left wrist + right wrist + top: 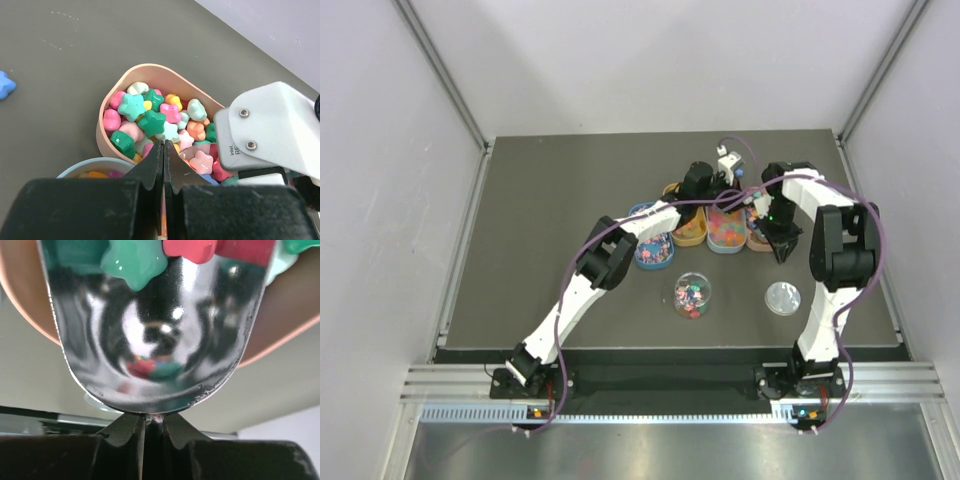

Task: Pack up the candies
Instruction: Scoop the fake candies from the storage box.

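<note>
The candies (150, 120) are star-shaped pieces in pink, green, orange and white that fill a pink oval tray (150, 70). My left gripper (164, 145) is shut and empty, just above that tray's near rim. In the top view it (712, 192) hangs over the row of trays. My right gripper (152, 422) is shut on the handle of a metal scoop (155, 330). The scoop's bowl reaches into the pink tray (25, 300), with a green candy (132, 260) and red ones at its far lip. In the top view the right gripper (775, 228) is at the right end of the row.
Oval trays of candies (653, 245) stand in a row mid-table. A clear round tub (693, 295) holding candies and a clear lid (782, 297) lie nearer me. A blue-rimmed tray (95, 162) sits under my left fingers. A loose blue candy (5, 85) lies on the mat. The right wrist camera (270, 125) is close by.
</note>
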### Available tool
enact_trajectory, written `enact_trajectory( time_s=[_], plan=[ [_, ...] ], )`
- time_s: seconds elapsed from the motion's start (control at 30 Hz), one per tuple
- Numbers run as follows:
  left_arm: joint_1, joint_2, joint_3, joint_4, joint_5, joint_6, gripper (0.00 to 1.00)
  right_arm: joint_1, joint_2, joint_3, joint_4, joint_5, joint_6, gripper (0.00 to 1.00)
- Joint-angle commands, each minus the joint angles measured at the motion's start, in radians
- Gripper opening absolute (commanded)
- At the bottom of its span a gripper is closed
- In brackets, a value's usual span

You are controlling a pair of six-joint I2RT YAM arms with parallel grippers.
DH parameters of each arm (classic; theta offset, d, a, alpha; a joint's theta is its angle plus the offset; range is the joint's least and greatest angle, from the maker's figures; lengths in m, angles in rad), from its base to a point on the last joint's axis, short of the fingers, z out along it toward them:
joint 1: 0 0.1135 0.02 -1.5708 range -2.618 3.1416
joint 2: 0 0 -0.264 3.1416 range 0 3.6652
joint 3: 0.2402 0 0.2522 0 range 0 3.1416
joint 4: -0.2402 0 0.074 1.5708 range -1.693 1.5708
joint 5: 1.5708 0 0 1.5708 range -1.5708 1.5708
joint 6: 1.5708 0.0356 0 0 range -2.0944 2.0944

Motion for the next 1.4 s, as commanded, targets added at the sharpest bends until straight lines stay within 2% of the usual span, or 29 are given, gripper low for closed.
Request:
enact_trajectory(
  time_s=[0.0,0.13,0.3,0.47,0.63,0.8,1.03,1.17,1.37],
  plan=[
    [-0.058,-0.061,-0.045,-0.047,0.086,0.04,0.0,0.02,0.043,-0.019,0.097,-0.195,0.086,0.0],
    [-0.059,-0.07,-0.06,-0.044,0.09,0.029,0.0,0.016,0.008,-0.031,0.094,-0.269,0.161,0.0],
    [-0.064,-0.087,-0.1,-0.032,0.098,0.023,0.0,0.026,0.006,0.004,0.099,-0.277,0.218,0.0],
    [-0.065,-0.116,-0.132,0.017,0.095,-0.005,0.0,0.044,-0.046,-0.045,0.085,-0.3,0.259,0.0],
    [-0.05,-0.164,-0.107,0.06,-0.009,-0.005,0.0,0.044,-0.072,-0.111,0.073,-0.289,0.348,0.0],
    [-0.023,-0.207,-0.126,0.1,-0.031,-0.029,0.02,0.044,-0.028,-0.073,0.065,-0.318,0.412,0.0],
    [0.016,-0.34,-0.218,0.096,-0.005,-0.062,0.03,0.047,0.018,0.11,0.071,-0.329,0.497,0.0],
    [0.05,-0.398,-0.246,0.085,0.008,-0.062,0.04,0.043,0.04,0.122,0.077,-0.303,0.492,0.0],
    [0.111,-0.458,-0.255,0.005,0.067,-0.082,0.04,0.043,0.081,0.041,0.123,-0.278,0.492,0.0]
  ],
)
